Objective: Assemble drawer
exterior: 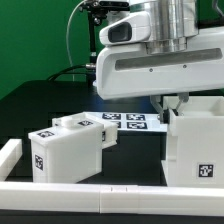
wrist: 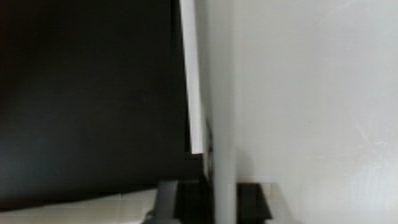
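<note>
The large white hollow shell stands at the exterior view's right, with a tag on its front face. My gripper reaches down from above onto the shell's upper left edge. In the wrist view my gripper straddles a thin white wall of the shell, with a dark finger pressed on each side, so it looks shut on that wall. Two smaller white trays sit close together at the exterior view's left, apart from the gripper.
The marker board lies flat on the black table behind the trays. Low white border rails run along the front and left edges. A green backdrop stands behind the arm.
</note>
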### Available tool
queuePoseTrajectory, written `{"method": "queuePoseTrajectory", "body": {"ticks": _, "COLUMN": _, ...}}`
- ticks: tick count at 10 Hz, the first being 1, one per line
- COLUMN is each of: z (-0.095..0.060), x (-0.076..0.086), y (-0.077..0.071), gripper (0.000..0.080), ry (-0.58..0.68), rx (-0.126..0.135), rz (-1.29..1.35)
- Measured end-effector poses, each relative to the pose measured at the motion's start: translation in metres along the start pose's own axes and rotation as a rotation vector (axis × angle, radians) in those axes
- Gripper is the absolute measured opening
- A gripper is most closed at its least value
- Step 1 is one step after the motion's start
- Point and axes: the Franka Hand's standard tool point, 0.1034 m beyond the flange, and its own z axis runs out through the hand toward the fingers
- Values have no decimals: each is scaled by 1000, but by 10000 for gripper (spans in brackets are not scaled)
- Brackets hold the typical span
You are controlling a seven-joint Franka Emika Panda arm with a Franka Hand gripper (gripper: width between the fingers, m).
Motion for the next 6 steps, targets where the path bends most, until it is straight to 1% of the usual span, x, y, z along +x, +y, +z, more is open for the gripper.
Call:
{"method": "queuePoseTrajectory", "body": {"ticks": 2, "z": 1, "x": 8, "y": -1, "gripper": 38, "ry": 5, "rx": 3, "rz": 2}}
{"method": "queuePoseTrajectory", "body": {"ticks": 6, "z": 1, "x": 9, "y": -2, "gripper": 38, "ry": 7, "rx": -4, "rz": 7}}
